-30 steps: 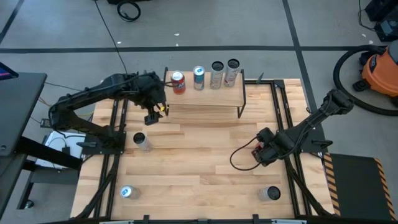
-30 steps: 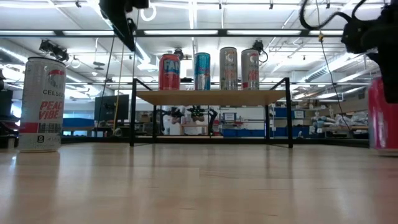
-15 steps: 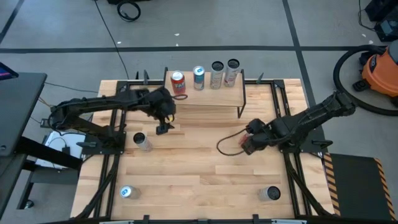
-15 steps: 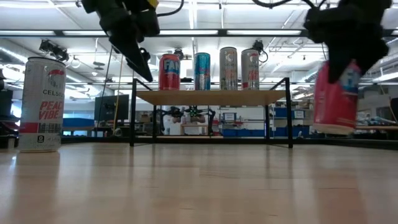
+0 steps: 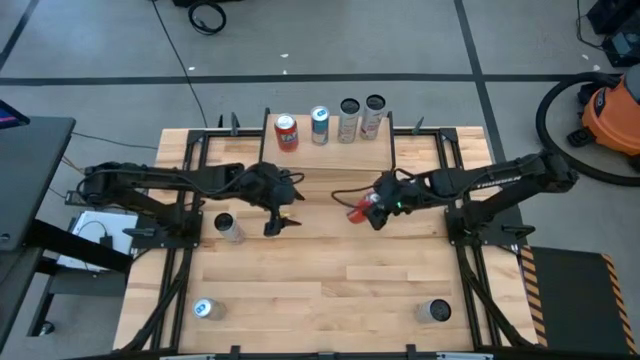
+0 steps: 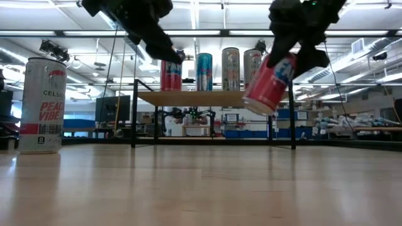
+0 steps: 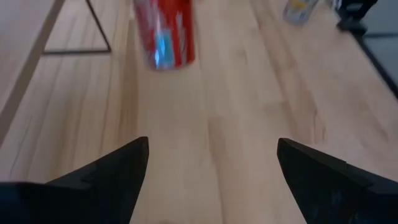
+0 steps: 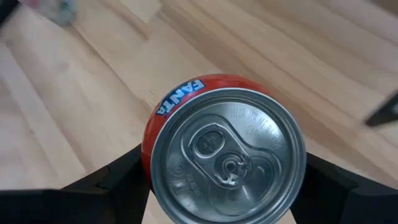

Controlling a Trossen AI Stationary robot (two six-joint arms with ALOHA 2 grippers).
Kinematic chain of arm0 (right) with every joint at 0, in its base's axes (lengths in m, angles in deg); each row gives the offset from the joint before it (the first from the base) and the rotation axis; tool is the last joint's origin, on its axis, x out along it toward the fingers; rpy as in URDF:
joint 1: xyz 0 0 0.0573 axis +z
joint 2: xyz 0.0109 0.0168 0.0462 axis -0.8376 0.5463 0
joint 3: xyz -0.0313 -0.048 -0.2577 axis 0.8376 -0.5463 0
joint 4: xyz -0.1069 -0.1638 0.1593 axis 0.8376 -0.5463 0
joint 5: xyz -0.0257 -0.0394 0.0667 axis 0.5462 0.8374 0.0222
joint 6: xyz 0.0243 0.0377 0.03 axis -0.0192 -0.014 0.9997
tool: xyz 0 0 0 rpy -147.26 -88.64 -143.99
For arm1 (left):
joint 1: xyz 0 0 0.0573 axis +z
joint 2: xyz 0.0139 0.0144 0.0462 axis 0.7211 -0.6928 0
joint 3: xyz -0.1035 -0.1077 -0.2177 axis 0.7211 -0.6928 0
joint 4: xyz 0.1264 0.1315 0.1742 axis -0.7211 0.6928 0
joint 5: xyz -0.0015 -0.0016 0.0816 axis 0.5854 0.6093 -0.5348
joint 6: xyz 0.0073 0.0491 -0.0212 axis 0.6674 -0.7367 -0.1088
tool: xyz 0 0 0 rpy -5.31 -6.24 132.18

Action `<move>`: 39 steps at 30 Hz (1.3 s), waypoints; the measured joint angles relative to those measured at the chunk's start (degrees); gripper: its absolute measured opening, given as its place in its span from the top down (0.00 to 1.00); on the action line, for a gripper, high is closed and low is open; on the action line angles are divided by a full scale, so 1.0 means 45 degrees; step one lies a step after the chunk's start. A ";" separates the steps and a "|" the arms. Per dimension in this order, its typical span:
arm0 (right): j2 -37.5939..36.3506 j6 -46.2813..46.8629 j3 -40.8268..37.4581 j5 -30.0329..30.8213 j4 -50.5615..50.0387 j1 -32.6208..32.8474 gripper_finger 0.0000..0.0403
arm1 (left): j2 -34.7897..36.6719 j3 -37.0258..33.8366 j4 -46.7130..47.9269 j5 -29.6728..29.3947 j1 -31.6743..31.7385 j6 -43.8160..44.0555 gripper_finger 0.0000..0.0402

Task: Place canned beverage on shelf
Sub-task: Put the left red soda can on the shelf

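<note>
The right hand (image 5: pixel 372 212) pinches a red can (image 6: pixel 270 81) clear above the surface (image 5: pixel 330 290), just in front of the shelf (image 5: pixel 340 158), toward the shelf's 5 o'clock corner; the can's long axis is tilted, top leaning to the right. Four cans (image 5: pixel 330 122) stand along the shelf's far edge, leaving its near strip bare. The left hand (image 5: pixel 283 222), fingers spread and holding nothing, hovers near the shelf's 7 o'clock corner, apart from the red can. Three more cans stand toward the surface's edges, leaving the middle bare
</note>
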 joint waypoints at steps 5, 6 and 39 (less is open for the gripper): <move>0.0000 -0.0500 0.0000 -0.0276 0.1123 -0.0293 0.25 | 0.0000 0.0000 -0.1369 -0.0025 -0.0224 0.0595 0.11; 0.0000 -0.0533 0.0000 -0.0350 0.1339 -0.0345 0.25 | -0.0002 0.0000 -0.1622 -0.0024 -0.0221 0.0742 0.11; 0.5053 -0.4576 0.6503 -0.2220 0.0451 -0.1397 0.25 | -0.0019 0.0024 -0.1946 -0.0037 0.0386 0.2210 0.11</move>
